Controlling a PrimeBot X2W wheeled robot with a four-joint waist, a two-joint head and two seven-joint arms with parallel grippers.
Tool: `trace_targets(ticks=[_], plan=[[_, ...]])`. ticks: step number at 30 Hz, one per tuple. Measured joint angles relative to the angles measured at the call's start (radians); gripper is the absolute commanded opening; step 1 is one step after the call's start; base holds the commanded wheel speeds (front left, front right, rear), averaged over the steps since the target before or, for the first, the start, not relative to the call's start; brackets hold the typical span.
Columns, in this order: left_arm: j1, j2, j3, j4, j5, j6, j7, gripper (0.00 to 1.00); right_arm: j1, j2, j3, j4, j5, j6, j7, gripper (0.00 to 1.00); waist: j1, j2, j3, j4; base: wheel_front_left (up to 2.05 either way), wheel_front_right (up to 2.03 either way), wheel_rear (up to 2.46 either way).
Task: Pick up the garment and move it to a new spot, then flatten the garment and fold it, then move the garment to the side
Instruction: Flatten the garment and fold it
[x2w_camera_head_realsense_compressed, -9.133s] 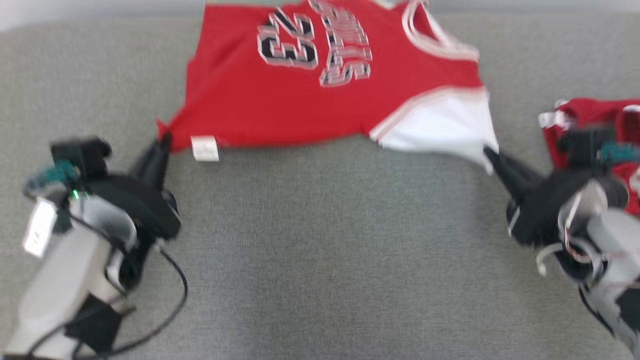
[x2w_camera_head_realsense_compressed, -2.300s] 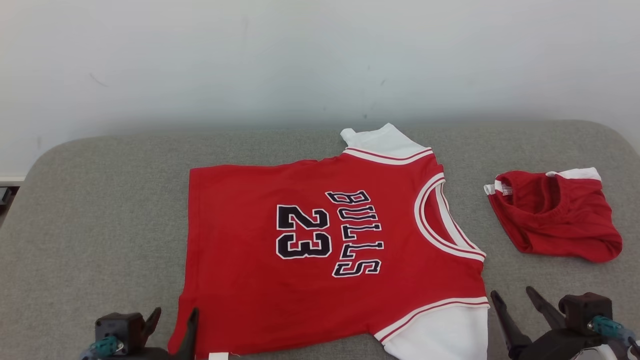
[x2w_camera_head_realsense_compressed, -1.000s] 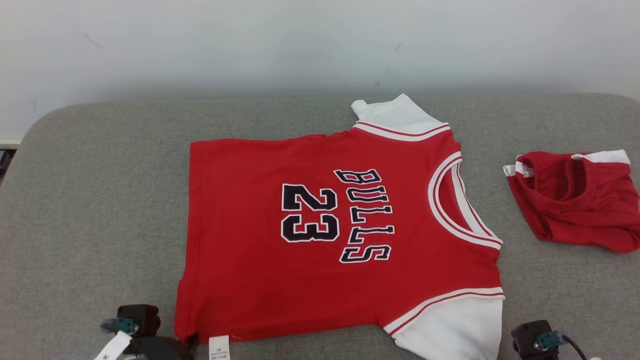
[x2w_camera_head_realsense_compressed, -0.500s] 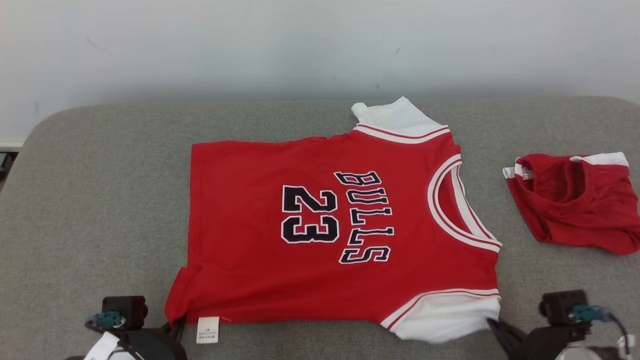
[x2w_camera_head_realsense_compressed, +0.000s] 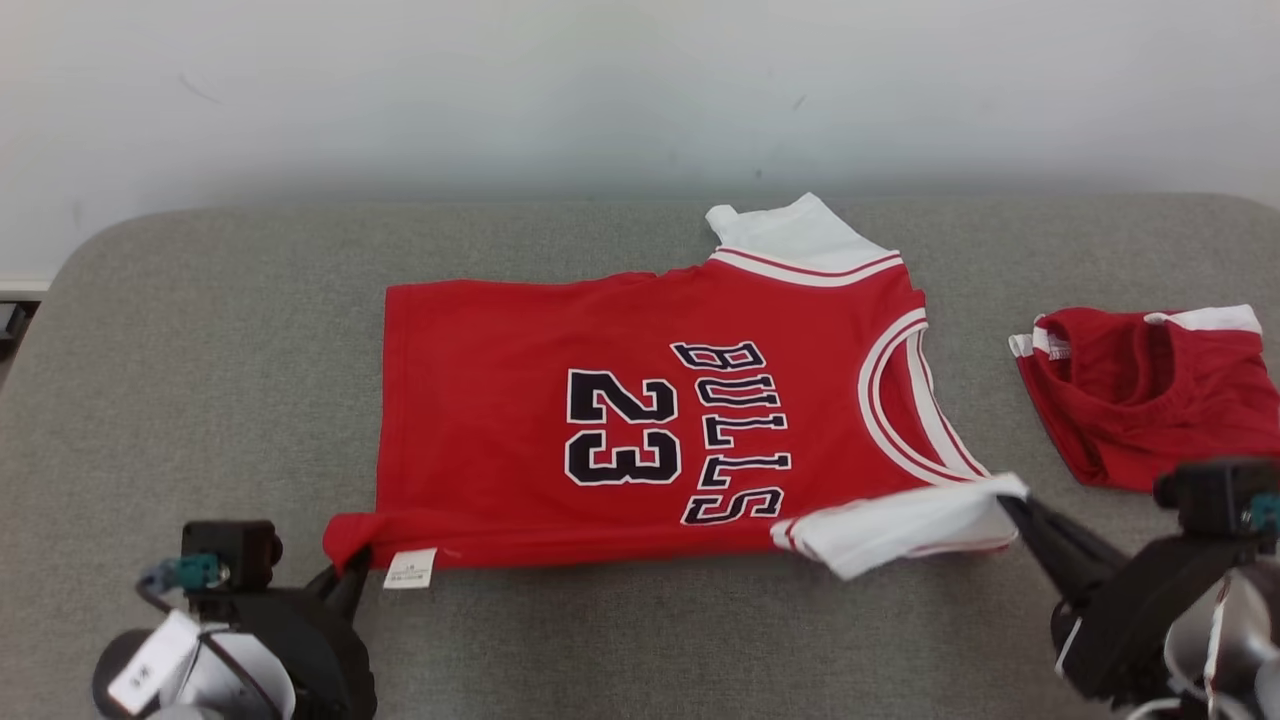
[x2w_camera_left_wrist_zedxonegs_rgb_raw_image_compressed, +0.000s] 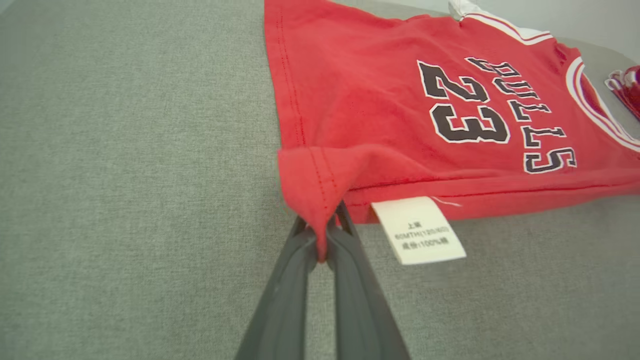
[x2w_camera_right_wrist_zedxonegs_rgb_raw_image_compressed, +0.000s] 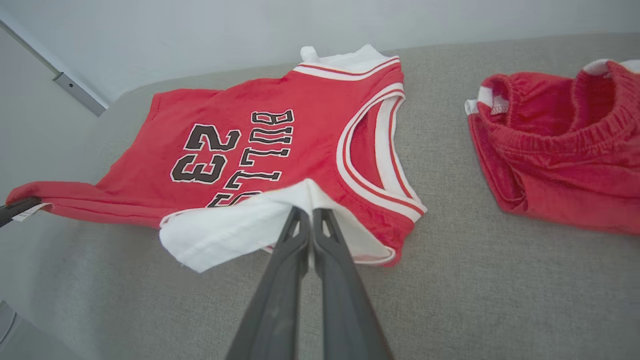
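On the grey woven cushion surface (x2w_camera_head_realsense_compressed: 200, 350), where is the red short-sleeved jersey (x2w_camera_head_realsense_compressed: 640, 420), and how is it gripped? (Trainee)

It lies flat at centre, "BULLS 23" print upward, with its near edge raised. The left gripper (x2w_camera_left_wrist_zedxonegs_rgb_raw_image_compressed: 322, 235) is pressed together on the near hem corner, beside the white care label (x2w_camera_left_wrist_zedxonegs_rgb_raw_image_compressed: 419, 230). The right gripper (x2w_camera_right_wrist_zedxonegs_rgb_raw_image_compressed: 307, 217) is pinched onto the white sleeve (x2w_camera_right_wrist_zedxonegs_rgb_raw_image_compressed: 225, 235). (Instructor)

How should the fold be carried out? (Trainee)

Judged from this layout, the step in hand is the first lengthwise fold. Carry both corners away from the robot at equal height and equal pace, so the crease runs straight. Hold light tension between the grippers; slack lets the middle sag and wrinkle. Lower the near edge onto the middle of the jersey, aligned, before releasing. Route the right arm clear of the crumpled red shorts (x2w_camera_head_realsense_compressed: 1150, 400), which lie apart at the right. (Instructor)
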Motion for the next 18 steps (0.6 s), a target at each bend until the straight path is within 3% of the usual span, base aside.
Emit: trace_targets(ticks=[6, 9, 18], plan=[[-0.147, 0.011, 0.000, 0.055, -0.085, -0.023, 0.089, 0.00, -0.189, -0.032, 0.017, 0.117, 0.018, 0.023, 0.083, 0.00, 0.0001, 0.0000, 0.044, 0.003, 0.00, 0.00, 0.00], [-0.234, 0.031, 0.004, 0.126, -0.103, -0.031, 0.135, 0.00, -0.356, -0.026, 0.060, 0.238, 0.017, 0.041, 0.132, 0.00, 0.0001, 0.0000, 0.083, 0.004, 0.00, 0.00, 0.00], [-0.384, 0.023, -0.016, 0.260, -0.118, -0.039, 0.178, 0.00, -0.556, 0.025, 0.146, 0.442, -0.029, 0.058, 0.175, 0.00, 0.0002, 0.0001, 0.154, 0.001, 0.00, 0.00, 0.00]])
